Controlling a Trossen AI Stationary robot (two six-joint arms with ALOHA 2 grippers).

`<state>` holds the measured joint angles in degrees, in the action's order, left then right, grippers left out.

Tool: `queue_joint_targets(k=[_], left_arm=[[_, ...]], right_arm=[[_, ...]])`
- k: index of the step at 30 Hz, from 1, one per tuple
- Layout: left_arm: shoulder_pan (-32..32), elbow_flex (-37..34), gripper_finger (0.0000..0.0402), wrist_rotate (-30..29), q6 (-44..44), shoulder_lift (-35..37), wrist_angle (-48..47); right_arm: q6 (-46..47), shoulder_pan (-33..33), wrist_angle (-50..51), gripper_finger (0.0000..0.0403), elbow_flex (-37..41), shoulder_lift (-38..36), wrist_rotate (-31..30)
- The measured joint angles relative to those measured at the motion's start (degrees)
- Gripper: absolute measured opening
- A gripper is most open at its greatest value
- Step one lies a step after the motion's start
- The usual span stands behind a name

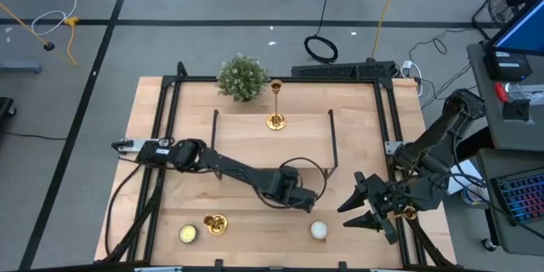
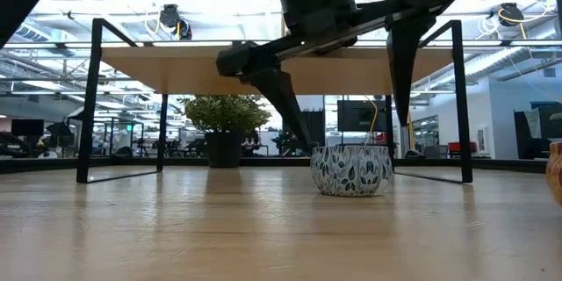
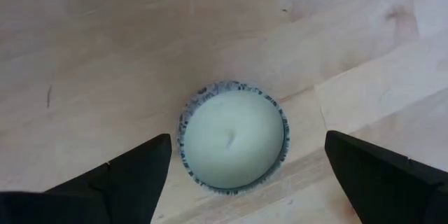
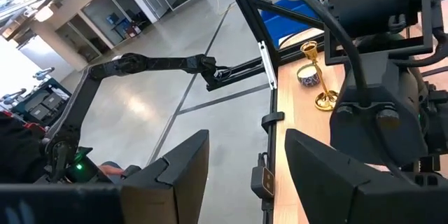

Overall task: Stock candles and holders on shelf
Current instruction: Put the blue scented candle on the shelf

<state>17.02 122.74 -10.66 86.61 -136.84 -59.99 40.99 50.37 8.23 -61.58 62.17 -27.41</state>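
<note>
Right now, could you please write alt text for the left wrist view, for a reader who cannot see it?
A round pale candle in a blue-and-white patterned cup sits on the light wooden tabletop, seen from straight above. The left hand is open, with one dark finger on each side of the candle, neither touching it.

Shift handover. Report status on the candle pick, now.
Left gripper open, straddling the white candle on the table, not gripping. Right gripper parked high over the table near its right edge, jaws apart, empty. One holder on the shelf. Path clear.
</note>
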Motion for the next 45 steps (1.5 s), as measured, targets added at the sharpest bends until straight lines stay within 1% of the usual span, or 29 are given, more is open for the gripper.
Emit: queue_joint_targets(k=[7, 32, 39, 45], left_arm=[[-0.3, 0.0, 0.0379, 1.2, -0.6, 0.0, 0.0], [0.5, 0.0, 0.0374, 0.0, 0.6, 0.0, -0.5], [1.6, 0.1, 0.0374, -0.9, 3.7, -2.1, 1.2], [2.2, 0.1, 0.0374, -1.4, 4.2, -2.4, 1.3]], right_arm=[[0.3, 0.0, 0.2, 0.0187, 0.0, 0.0, 0.1], [0.3, 0.0, 0.2, 0.0187, 0.0, 0.0, 0.4], [0.3, 0.0, 0.2, 0.0187, 0.0, 0.0, 0.4], [0.3, 0.0, 0.2, 0.0187, 0.0, 0.0, 0.4]])
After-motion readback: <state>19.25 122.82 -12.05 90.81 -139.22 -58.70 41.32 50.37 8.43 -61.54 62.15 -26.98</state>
